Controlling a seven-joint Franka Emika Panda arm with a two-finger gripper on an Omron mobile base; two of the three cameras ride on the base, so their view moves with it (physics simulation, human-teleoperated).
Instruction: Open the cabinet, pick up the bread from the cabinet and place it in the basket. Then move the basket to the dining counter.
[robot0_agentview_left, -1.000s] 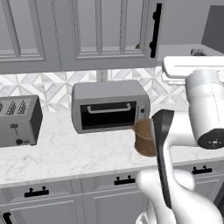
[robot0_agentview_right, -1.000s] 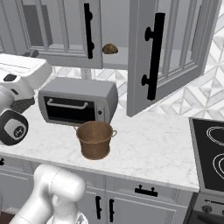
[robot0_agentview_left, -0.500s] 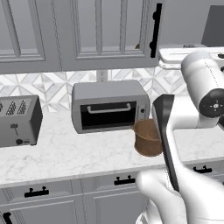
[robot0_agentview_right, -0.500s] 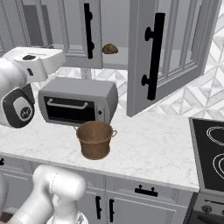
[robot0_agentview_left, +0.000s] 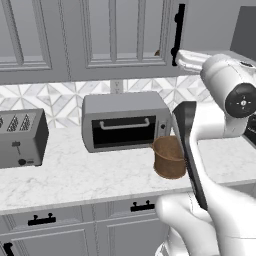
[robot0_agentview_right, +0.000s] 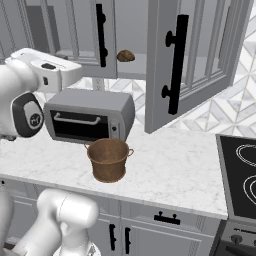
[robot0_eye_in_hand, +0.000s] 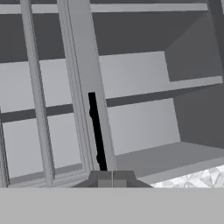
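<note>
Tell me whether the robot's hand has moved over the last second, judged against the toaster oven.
Yes. In the right base view the hand has swung rightward and now sits above the toaster oven, nearer the bread on the shelf of the cabinet.

Basket on marble counter

no words, labels or numbers can be read anywhere, though a round pale emblem on the arm's dark joint cap may be a logo, too blurred to tell.
</note>
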